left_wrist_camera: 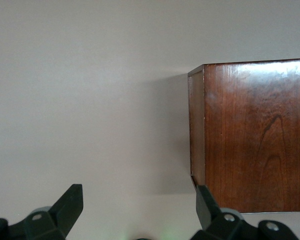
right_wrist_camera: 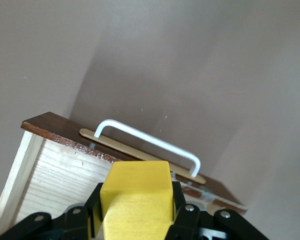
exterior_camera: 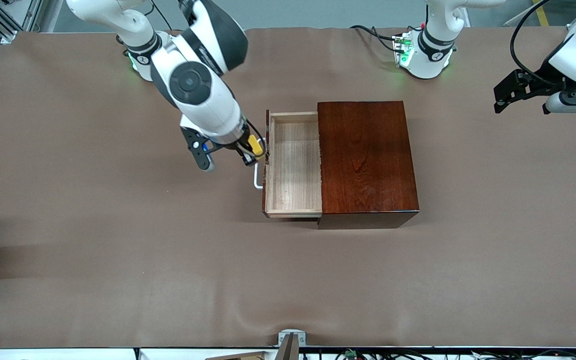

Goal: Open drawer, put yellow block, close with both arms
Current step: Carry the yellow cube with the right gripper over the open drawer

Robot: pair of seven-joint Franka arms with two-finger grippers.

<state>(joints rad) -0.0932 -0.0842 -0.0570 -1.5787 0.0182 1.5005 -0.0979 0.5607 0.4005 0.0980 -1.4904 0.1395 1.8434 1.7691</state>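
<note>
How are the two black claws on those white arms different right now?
The right end effector is shut on the small bright yellow cube, over the front edge of the pulled-out pale wood drawer; the left end effector holds nothing.

The right one's fingers are pinched onto the cube; the left one's fingers stand wide apart.

The left waits over bare table beside the dark mahogany box.

Both are black and two-fingered.

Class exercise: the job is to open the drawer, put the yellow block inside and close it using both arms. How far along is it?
Done: the drawer is pulled out of the box, its tray bare. In hand: the right gripper holds the yellow block over the drawer's front edge. Left: release the block inside, then close. The left gripper waits open near the box.
</note>
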